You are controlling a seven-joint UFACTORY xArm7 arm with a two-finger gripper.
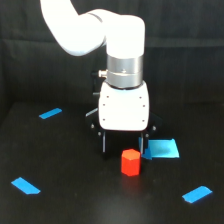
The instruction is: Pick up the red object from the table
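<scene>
The red object (pixel 130 162) is a small faceted red-orange block standing on the black table (pixel 70 165), a little right of centre in the exterior view. My gripper (pixel 124 153) hangs just above and behind it on a white body. Its two black fingers (pixel 105 145) are spread apart on either side of the block's top. The jaws are open and wider than the block, and nothing is held. I cannot tell whether the fingertips touch the table.
A larger blue rectangle (pixel 162 148) lies just to the right of the block, partly behind the right finger. Blue tape strips lie at the back left (pixel 50 113), front left (pixel 25 185) and front right (pixel 197 194). Black cloth hangs behind.
</scene>
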